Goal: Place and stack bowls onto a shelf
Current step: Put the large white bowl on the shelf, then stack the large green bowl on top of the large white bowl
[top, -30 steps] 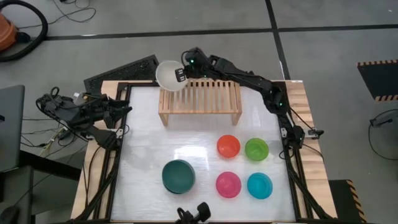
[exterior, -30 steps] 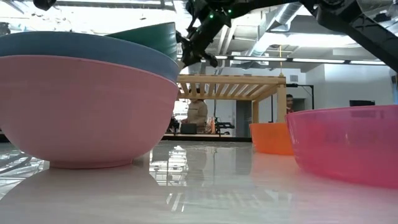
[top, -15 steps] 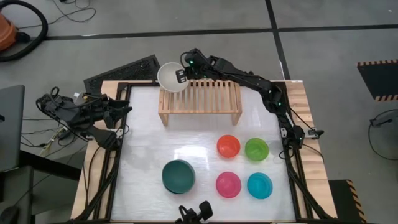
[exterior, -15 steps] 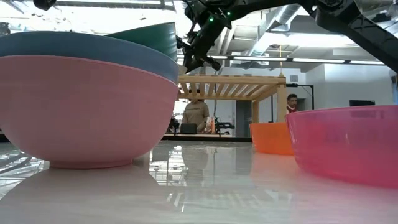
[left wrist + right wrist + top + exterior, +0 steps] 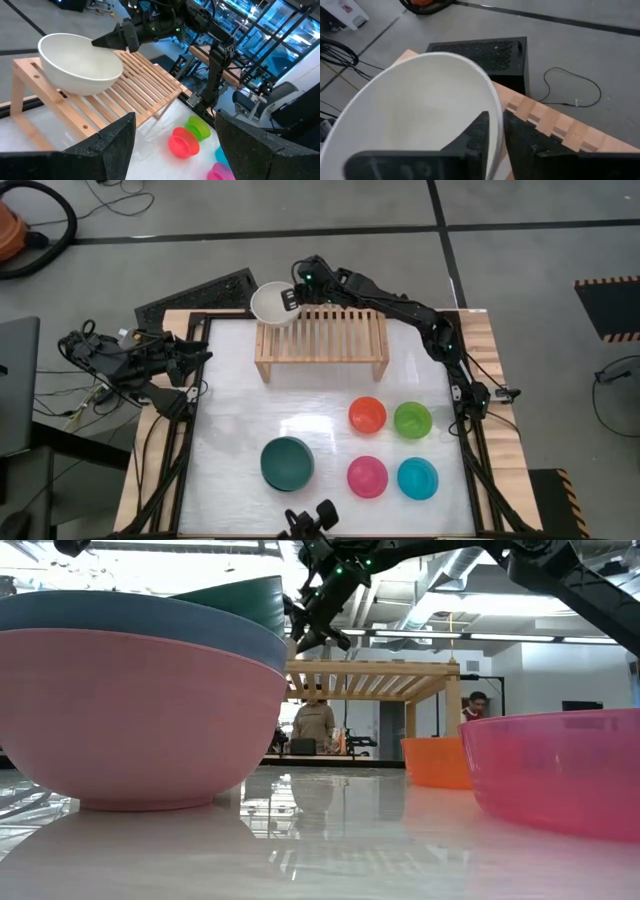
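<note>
A cream bowl (image 5: 272, 303) is seen upright, mouth up, resting on the left end of the slatted wooden shelf (image 5: 322, 338) and overhanging its corner. The right gripper (image 5: 291, 299) is set at the bowl's rim, one finger inside and one outside; whether the jaws grip or have loosened cannot be told. The slats run front to back, the shelf's long axis across the worktop (image 5: 240, 430). The left gripper (image 5: 196, 360) is parked well apart, jaws wide. No writing can be read.

Bright overhead light glares off the glossy table (image 5: 330, 840).
</note>
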